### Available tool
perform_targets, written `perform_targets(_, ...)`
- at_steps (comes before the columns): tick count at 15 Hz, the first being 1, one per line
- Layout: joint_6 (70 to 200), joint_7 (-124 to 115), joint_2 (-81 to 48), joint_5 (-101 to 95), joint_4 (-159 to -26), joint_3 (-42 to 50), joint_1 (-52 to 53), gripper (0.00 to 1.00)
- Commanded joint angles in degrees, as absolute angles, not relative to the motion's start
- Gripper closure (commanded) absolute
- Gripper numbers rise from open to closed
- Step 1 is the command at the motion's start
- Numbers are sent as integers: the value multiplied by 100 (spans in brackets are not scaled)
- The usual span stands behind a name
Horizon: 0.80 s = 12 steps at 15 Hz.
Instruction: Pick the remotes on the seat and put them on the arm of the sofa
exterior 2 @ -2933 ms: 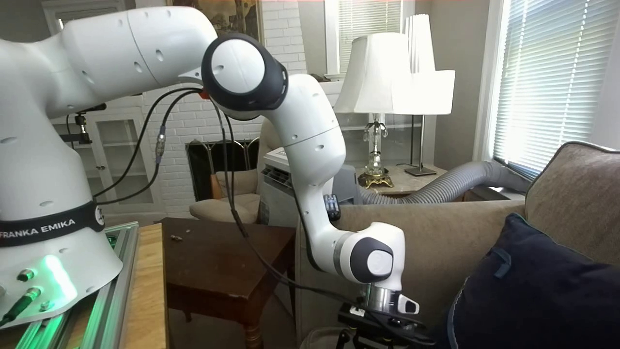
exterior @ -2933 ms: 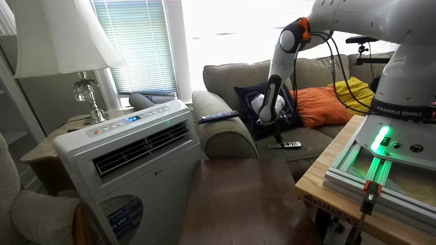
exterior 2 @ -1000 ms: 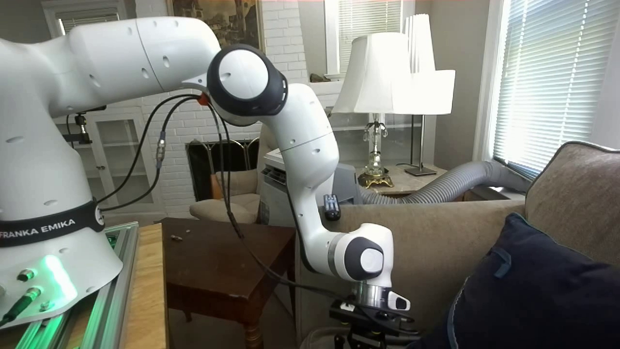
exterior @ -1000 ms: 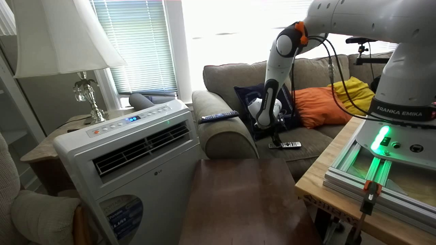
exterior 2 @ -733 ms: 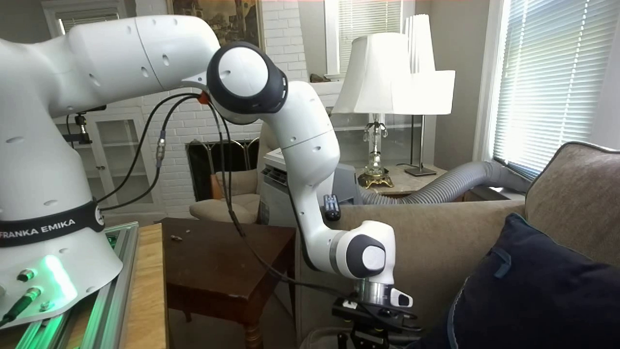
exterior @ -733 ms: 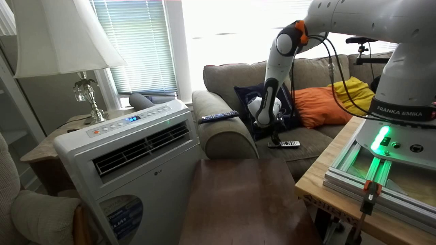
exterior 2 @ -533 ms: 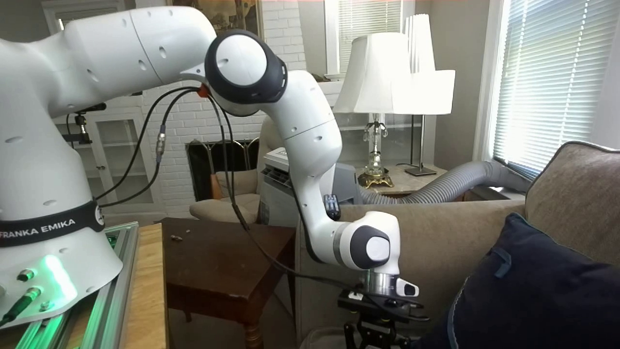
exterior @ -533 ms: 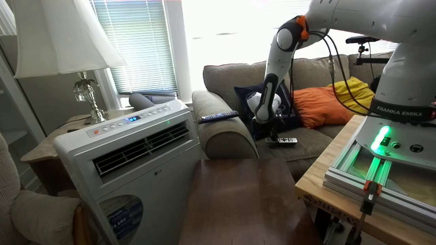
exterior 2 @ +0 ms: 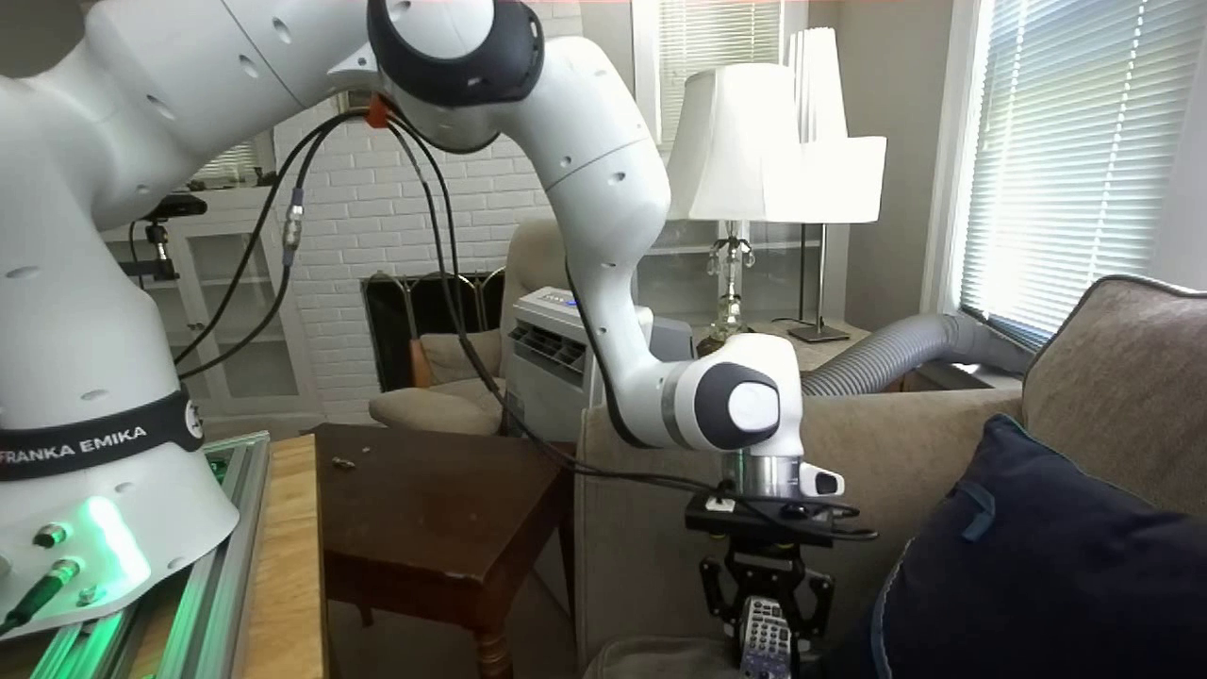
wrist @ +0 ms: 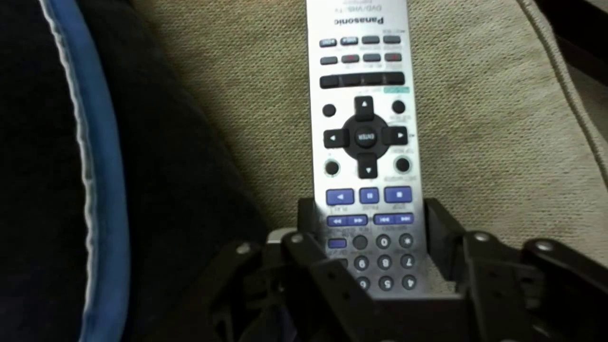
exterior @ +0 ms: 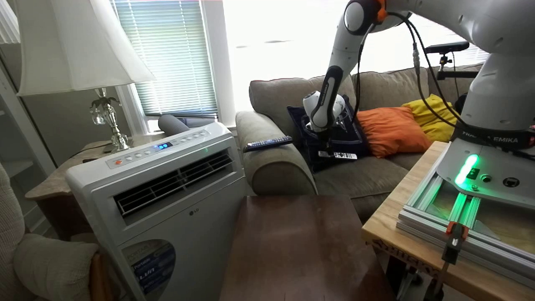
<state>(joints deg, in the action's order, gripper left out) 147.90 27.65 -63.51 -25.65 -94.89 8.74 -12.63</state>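
A silver-faced remote (wrist: 363, 142) is held by the gripper (wrist: 370, 225), its long edges pressed between the two fingers (wrist: 439, 232); it is seen over the seat (exterior: 363, 177) (in an exterior view its lower end is cut off at the bottom). A dark remote (exterior: 268, 144) is laid across the top of the arm of the sofa (exterior: 278, 167), near its rounded front.

Close beside the gripper, a navy pillow (exterior 2: 1047, 556) is leaned against the backrest (exterior 2: 1122, 377), and its dark fabric is shown next to the fingers in the wrist view; whether it is touched cannot be told. Farther along the seat, an orange cushion (exterior: 391, 131) and a yellow cushion (exterior: 436, 131) are set against each other. The outer side of the arm of the sofa is flanked by a white air conditioner (exterior: 188, 234), and behind that a lamp (exterior: 75, 50) is stood on a side table (exterior: 50, 179). The space before the seat is taken up by a brown table (exterior: 301, 246), by which the foot of that arm is hidden in an exterior view, and by a wooden bench (exterior: 403, 192) on which the robot's base (exterior: 501, 165) is mounted. In an exterior view the arm of the sofa is partly blocked by the robot arm (exterior 2: 613, 217), and the dark remote cannot be made out there.
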Motion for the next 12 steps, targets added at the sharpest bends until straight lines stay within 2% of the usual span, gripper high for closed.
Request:
perform_targets(1, 14789, 2797, -6260, -2537, -9563, 869, -1249, 43)
perform_targets(5, 14830, 2800, -6135, -2540, -9753, 853, -1248, 43)
perform_targets(6, 14834, 2801, -6135, -2540, -9764, 853, -1248, 68)
perform_targets(12, 15491, 2779, -5536, -2714, -10432, 870, -1078, 68)
